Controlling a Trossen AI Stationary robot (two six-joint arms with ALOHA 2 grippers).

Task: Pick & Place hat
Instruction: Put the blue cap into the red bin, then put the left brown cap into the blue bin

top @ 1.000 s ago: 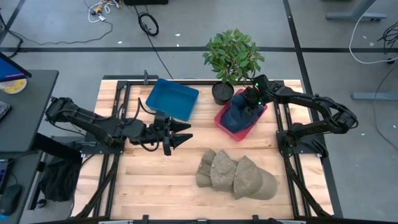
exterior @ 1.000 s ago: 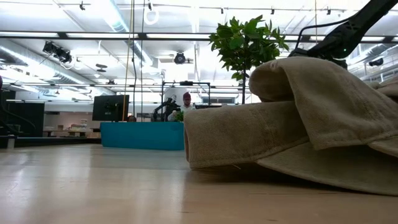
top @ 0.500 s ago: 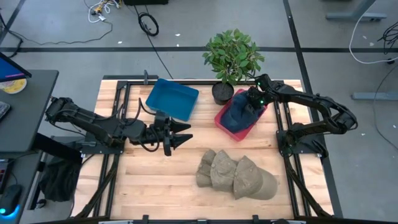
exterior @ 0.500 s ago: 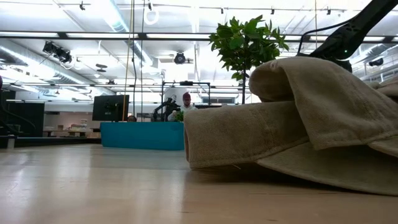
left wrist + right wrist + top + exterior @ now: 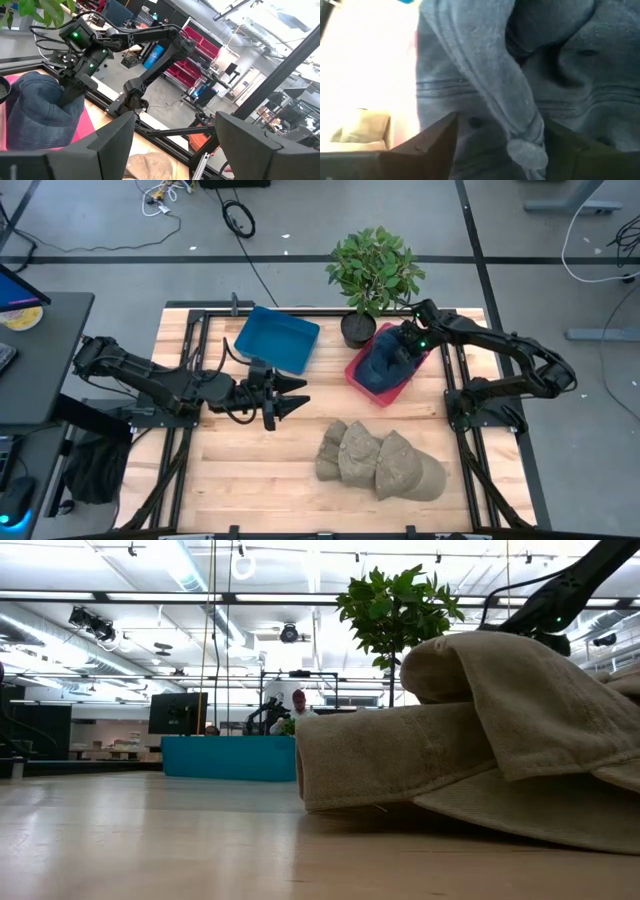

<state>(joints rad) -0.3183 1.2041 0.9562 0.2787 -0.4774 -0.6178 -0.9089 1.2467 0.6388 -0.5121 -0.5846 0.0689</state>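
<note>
A blue-grey hat (image 5: pixel 383 365) lies crumpled in a red bin (image 5: pixel 398 393) at the table's far right. My right gripper (image 5: pixel 402 352) slants down onto the hat's top and is open. In the right wrist view its fingers stand either side of a raised fold and strap of the hat (image 5: pixel 485 75). The left wrist view shows the same gripper (image 5: pixel 70 92) at the hat (image 5: pixel 35 110). My left gripper (image 5: pixel 303 393) hangs open and level over the table's middle left, with nothing between its fingers (image 5: pixel 175 117). My right gripper has a fold of the hat's fabric (image 5: pixel 520 115) between its open fingers, coming at it from above on a slant. I cannot tell whether the fingers touch the cloth. The hat rests in the red bin.
Several tan hats (image 5: pixel 380 460) lie overlapped at the near right, filling the low view's right side (image 5: pixel 480 730). A blue bin (image 5: pixel 278 338) stands at the far middle. A potted plant (image 5: pixel 375 270) stands right behind the red bin.
My right gripper has rolled about its wrist while staying over the blue hat. The hat stays in the red bin.
</note>
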